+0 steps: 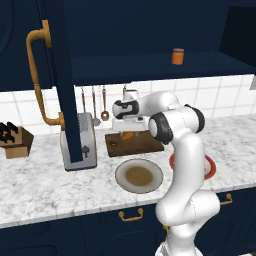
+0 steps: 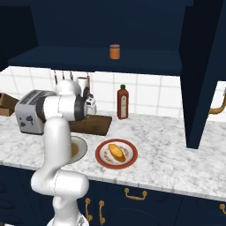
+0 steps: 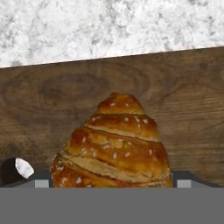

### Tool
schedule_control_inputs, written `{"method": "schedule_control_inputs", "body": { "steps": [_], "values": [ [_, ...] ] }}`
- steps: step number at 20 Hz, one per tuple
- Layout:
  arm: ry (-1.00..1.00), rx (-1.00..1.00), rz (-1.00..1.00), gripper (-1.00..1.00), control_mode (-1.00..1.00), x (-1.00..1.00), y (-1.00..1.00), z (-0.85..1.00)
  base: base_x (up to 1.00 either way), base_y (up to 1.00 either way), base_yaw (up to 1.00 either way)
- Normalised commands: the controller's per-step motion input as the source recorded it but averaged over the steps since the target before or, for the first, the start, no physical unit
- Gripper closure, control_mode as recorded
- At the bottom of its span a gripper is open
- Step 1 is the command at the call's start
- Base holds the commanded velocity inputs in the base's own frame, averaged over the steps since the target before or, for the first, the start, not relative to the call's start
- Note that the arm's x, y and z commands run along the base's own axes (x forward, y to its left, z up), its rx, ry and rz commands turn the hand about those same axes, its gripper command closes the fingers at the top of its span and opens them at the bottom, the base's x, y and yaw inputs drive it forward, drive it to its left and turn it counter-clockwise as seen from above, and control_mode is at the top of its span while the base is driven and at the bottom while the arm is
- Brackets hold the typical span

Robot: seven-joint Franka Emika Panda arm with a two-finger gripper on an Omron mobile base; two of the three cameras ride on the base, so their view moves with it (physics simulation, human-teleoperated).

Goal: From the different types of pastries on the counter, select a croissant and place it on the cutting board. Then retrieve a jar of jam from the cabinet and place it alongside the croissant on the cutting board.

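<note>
In the hand view the golden-brown croissant (image 3: 116, 140) rests on the dark wooden cutting board (image 3: 183, 100), whose small hole (image 3: 17, 168) shows at lower left. My gripper (image 3: 113, 183) is open, a fingertip (image 3: 41, 183) on each side of the croissant with a thin gap. From the left base, the gripper (image 1: 128, 129) hangs just over the croissant (image 1: 128, 135) on the board (image 1: 145, 145). The orange jar of jam (image 1: 177, 56) (image 2: 114, 51) stands on the shelf of the open cabinet (image 1: 65, 75). A longer yellow pastry (image 2: 116, 152) lies on a red-rimmed plate (image 2: 102, 160).
The open cabinet doors (image 2: 198, 75) jut out over the counter (image 1: 45, 185) with their golden handles (image 1: 37, 75). A toaster (image 1: 80, 142), a round grey plate (image 1: 139, 176), a knife block (image 1: 12, 140), hanging utensils (image 1: 104, 102) and a tall red bottle (image 2: 122, 102) stand around the board.
</note>
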Motion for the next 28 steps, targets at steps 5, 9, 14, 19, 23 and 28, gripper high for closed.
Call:
{"method": "schedule_control_inputs", "body": {
  "steps": [5, 9, 14, 19, 23, 28],
  "values": [
    [0.03, 0.0, 0.0, -1.0, -1.0, -0.03, 0.0, -0.04, 0.0, 0.0, 0.0],
    [0.04, 0.0, 0.0, -1.0, -1.0, 0.0, 0.0, -0.09, 0.0, 0.0, 0.0],
    [0.04, 0.0, 0.01, -1.0, -1.0, 0.0, 0.0, -0.08, 0.0, 0.0, 0.0],
    [0.04, 0.0, 0.04, -1.0, -1.0, 0.0, -0.07, 0.28, 0.0, 0.0, 0.0],
    [0.0, 0.0, 0.02, -1.0, -1.0, -0.02, -0.2, 0.8, 0.0, 0.0, 0.0],
    [0.0, 0.0, 0.0, -1.0, -1.0, -0.03, -0.1, 0.36, 0.0, 0.0, 0.0]
  ]
}}
